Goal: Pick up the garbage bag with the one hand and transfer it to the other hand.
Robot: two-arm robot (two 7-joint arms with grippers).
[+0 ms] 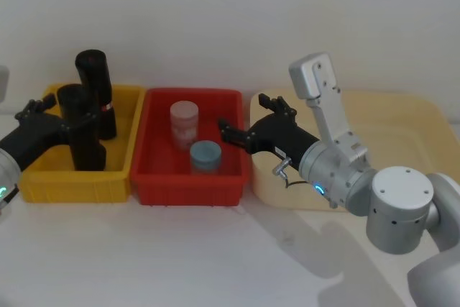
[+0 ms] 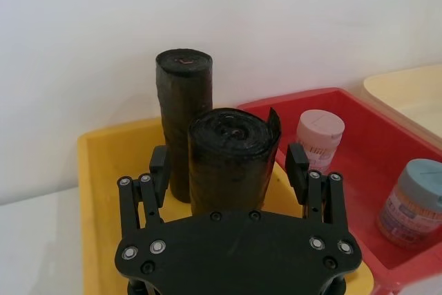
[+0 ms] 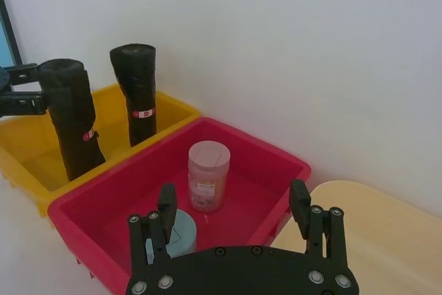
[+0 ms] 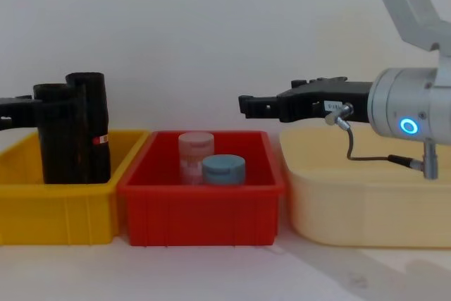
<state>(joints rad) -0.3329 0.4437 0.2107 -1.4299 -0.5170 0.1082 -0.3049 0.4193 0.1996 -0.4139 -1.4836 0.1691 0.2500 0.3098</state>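
Note:
The garbage bag (image 1: pixel 83 141), a thick black roll, stands upright in the yellow bin (image 1: pixel 72 181). It also shows in the left wrist view (image 2: pixel 231 170) and from the side (image 4: pixel 55 139). My left gripper (image 2: pixel 230 160) is open, its fingers (image 2: pixel 160 167) straddling the roll's upper part with small gaps on each side. From the head it reaches in from the left (image 1: pixel 68 116). My right gripper (image 1: pixel 241 113) is open and holds nothing, hovering above the right end of the red bin (image 1: pixel 187 181). From the side the right gripper (image 4: pixel 246 106) is level with the roll's top.
A thinner black roll (image 1: pixel 95 80) with a small red-and-white label stands just behind the garbage bag. The red bin holds a pink-lidded jar (image 1: pixel 183 124) and a blue-lidded jar (image 1: pixel 205 154). A beige tray (image 1: pixel 402 120) lies at the right, under my right arm.

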